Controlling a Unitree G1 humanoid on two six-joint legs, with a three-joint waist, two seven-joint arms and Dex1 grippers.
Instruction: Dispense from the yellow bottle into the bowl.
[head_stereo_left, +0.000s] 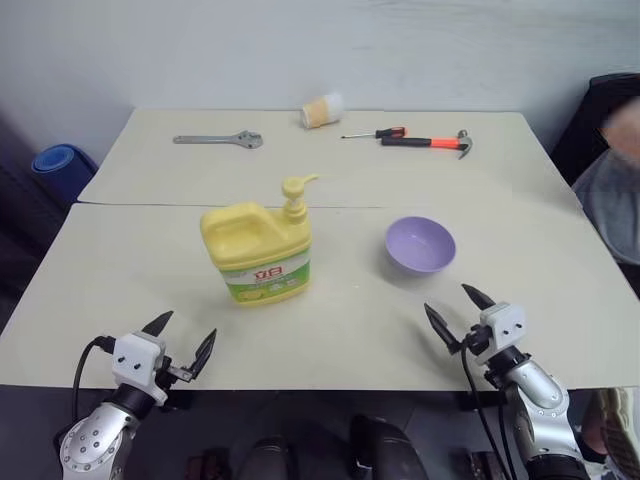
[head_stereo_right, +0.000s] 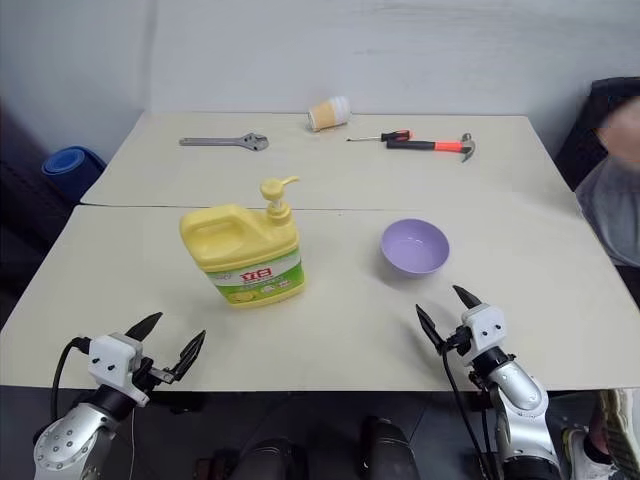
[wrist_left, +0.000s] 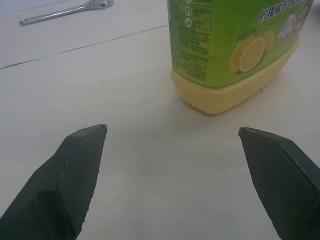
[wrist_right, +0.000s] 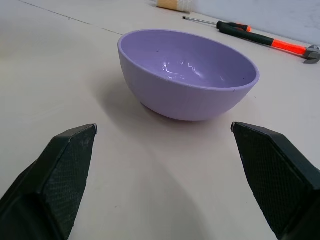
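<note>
Squat yellow bottle (head_stereo_left: 258, 251), green-white label

Cup (head_stereo_left: 322, 110) lies on its side at the far edge of the tabletop (head_stereo_left: 130, 270). Wrench (head_stereo_left: 218, 140) well left of the cup, slightly nearer. Screwdriver (head_stereo_left: 376, 133) just right of the cup, hammer (head_stereo_left: 432, 143) right after it, orange grip. Blue roll (head_stereo_left: 62, 163) on the floor, far left of the cup, off the tabletop.

Counted items: one yellow bottle (head_stereo_left: 257, 251), one bowl (head_stereo_left: 420, 245), one cup (head_stereo_left: 322, 110), one wrench (head_stereo_left: 218, 140), one screwdriver (head_stereo_left: 375, 133), one hammer (head_stereo_left: 427, 143), two benches (head_stereo_left: 120, 280) (head_stereo_left: 150, 170), abutting.
</note>
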